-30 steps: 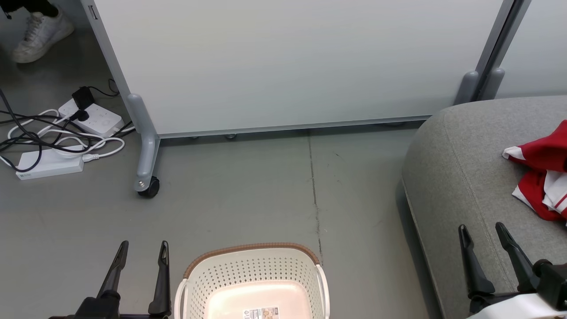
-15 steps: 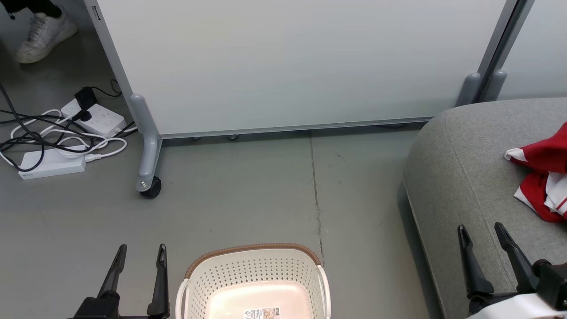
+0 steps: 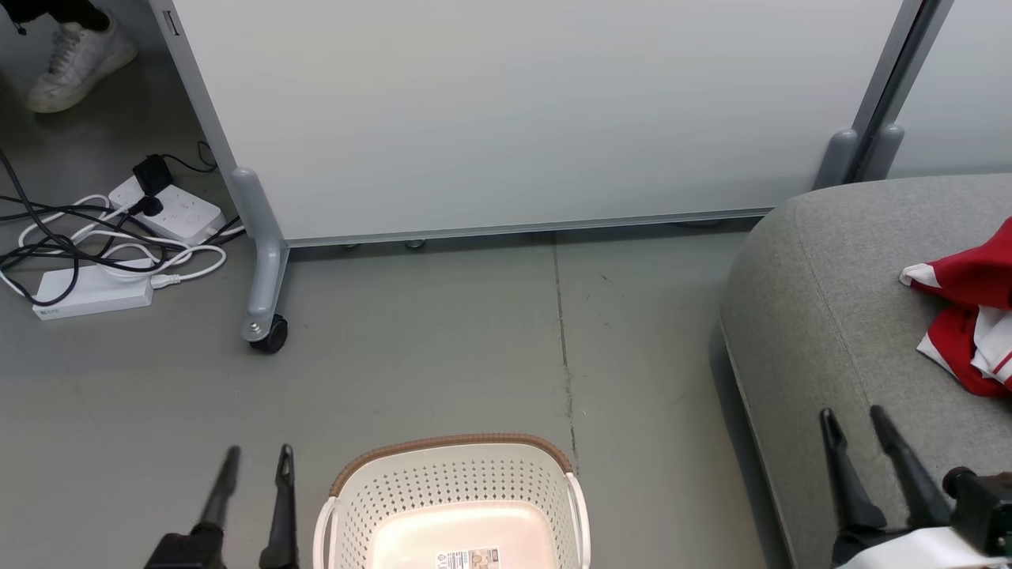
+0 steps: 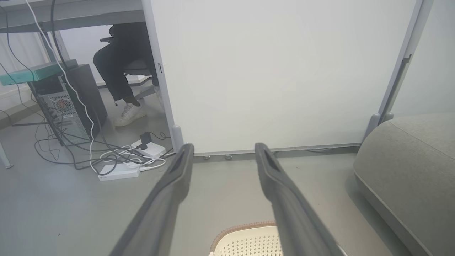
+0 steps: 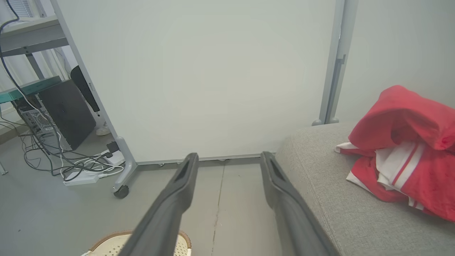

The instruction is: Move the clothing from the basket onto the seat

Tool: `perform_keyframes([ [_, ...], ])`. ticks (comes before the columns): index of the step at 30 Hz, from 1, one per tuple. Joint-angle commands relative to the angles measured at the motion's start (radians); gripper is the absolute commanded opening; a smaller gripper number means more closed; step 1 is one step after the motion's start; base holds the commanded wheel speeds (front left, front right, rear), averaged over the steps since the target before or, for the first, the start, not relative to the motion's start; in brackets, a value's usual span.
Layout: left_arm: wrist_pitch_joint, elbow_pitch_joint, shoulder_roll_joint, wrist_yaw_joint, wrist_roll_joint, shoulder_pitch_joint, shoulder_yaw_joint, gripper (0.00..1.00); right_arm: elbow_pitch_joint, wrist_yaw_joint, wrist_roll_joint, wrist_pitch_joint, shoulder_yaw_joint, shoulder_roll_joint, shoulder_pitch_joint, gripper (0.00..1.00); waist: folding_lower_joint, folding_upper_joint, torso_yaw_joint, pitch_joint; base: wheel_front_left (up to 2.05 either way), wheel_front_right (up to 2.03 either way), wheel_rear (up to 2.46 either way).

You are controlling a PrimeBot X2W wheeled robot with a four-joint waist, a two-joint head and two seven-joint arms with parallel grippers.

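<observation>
Grey smooth floor [image 3: 443,348], with a white rolling partition panel [image 3: 514,111] along the far side. White oval perforated plastic basket with a brown woven-look rim [image 3: 451,438] stands on the floor at the near edge of the head view. Its pale bottom and a printed label show. All positions below are taken from the basket.

Task item: the clothing, bright red soft garments with white stripes and trim [image 3: 968,276], lies bunched on the large grey fabric sofa seat [image 3: 822,316]. It is right of the basket and farther off, well apart from it. The seat's rounded edge faces the basket across a strip of floor.

Tool 1, left gripper [image 3: 259,450]: just left of the basket, beside its rim, not touching. Two dark fingers parted, nothing between them.

Tool 2, right gripper [image 3: 851,412]: right of the basket, over the seat's near corner. Fingers parted, nothing held. The clothing lies beyond and to the right of its tips; the right wrist view shows bare cushion between them.

Left of the basket and far off: white power strips with tangled black and white cables [image 3: 95,288]. Beyond those, a person's white shoe [image 3: 75,59].
</observation>
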Motion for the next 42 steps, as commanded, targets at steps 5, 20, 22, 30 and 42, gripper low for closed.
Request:
perform_keyframes([
  [5, 0.005, 0.021, -0.020, -0.013, -0.050, 0.001, -0.005, 0.00, 0.030, 0.000, 0.058, 0.000, -0.001, 0.004, 0.000, 0.00, 0.0000, -0.0001, 0.000, 0.001, 0.00, 0.00, 0.00],
  [20, 0.039, 0.096, -0.059, -0.098, -0.305, -0.074, 0.026, 0.00, 0.090, 0.000, 0.355, 0.028, -0.037, -0.021, -0.038, 0.00, 0.0000, -0.0001, 0.001, 0.003, 0.00, 0.00, 0.00],
  [22, 0.043, 0.102, -0.064, -0.108, -0.336, -0.082, 0.029, 0.00, 0.097, 0.000, 0.389, 0.032, -0.043, -0.023, -0.042, 0.00, 0.0000, -0.0001, 0.001, 0.004, 0.00, 0.00, 0.00],
  [30, 0.057, 0.124, -0.079, -0.140, -0.437, -0.108, 0.041, 0.00, 0.120, 0.000, 0.501, 0.048, -0.063, -0.027, -0.058, 0.00, 0.0000, -0.0001, 0.002, 0.005, 0.00, 0.00, 0.00],
  [42, 0.079, 0.162, -0.107, -0.195, -0.606, -0.152, 0.061, 0.00, 0.160, 0.000, 0.683, 0.080, -0.102, -0.031, -0.083, 0.00, 0.0000, -0.0001, 0.003, 0.008, 0.00, 0.00, 0.00],
])
